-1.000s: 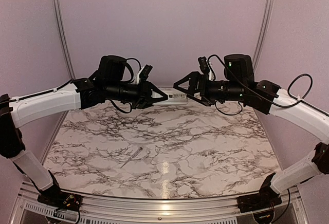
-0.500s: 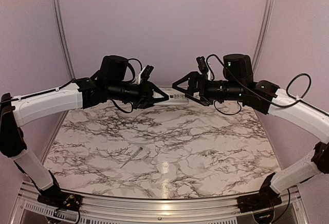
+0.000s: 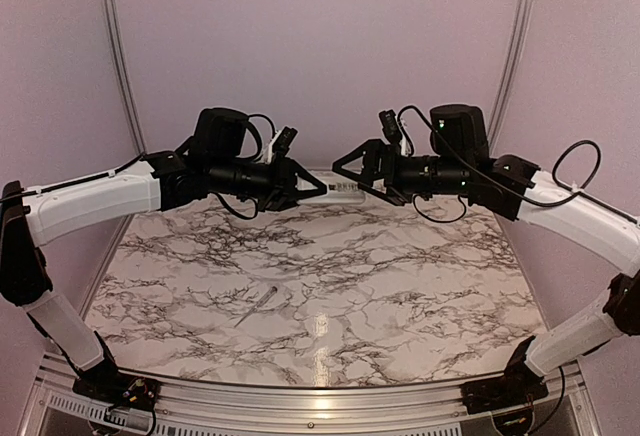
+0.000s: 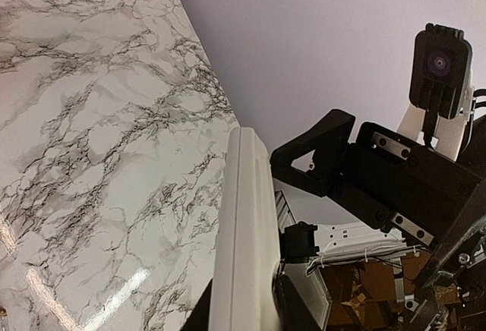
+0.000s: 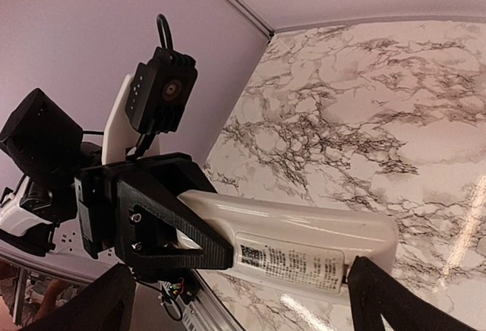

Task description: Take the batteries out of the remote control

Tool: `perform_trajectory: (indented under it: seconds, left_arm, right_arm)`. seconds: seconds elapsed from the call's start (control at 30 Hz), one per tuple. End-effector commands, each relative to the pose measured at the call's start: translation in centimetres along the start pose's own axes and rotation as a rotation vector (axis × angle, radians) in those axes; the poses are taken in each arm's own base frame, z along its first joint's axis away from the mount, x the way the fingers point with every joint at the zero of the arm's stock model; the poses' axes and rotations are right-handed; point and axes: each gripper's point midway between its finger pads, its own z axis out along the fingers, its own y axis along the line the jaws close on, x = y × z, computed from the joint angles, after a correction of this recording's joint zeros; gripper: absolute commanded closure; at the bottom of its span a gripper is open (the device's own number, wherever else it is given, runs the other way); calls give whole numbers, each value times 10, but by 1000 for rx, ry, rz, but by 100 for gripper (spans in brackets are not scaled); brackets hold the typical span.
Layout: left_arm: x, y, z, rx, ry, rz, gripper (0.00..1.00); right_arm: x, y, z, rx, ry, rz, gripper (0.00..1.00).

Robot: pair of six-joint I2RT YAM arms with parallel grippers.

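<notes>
The left gripper point(image 3: 312, 188) is closed narrowly on one end of the remote control point(image 5: 304, 244), which is held level in the air above the far part of the table point(image 3: 420, 276). The right gripper point(image 3: 352, 178) is spread wide at the remote's free end, with nothing gripped; whether contact is made cannot be told. A printed label is shown on the remote's visible face. No batteries are seen anywhere, so they are judged to be inside and the whole unloading is left to be done. A thin pale grey stick point(image 3: 257, 306) is lying on the near-left marble, well apart from both grippers. The approach is judged unobstructed.
</notes>
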Motion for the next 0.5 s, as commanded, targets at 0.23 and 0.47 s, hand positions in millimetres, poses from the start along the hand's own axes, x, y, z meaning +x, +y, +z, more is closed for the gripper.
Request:
perform_trajectory:
  seconds: [0.23,0.47]
  left_arm:
    - [-11,-70,-12,258,-29,155,100]
    - [-11,-80,-17,294,-31,182,100]
  right_arm:
    - [26,-15,26,18,125,52,4]
    - [33,-8,33,-69,144,59,2]
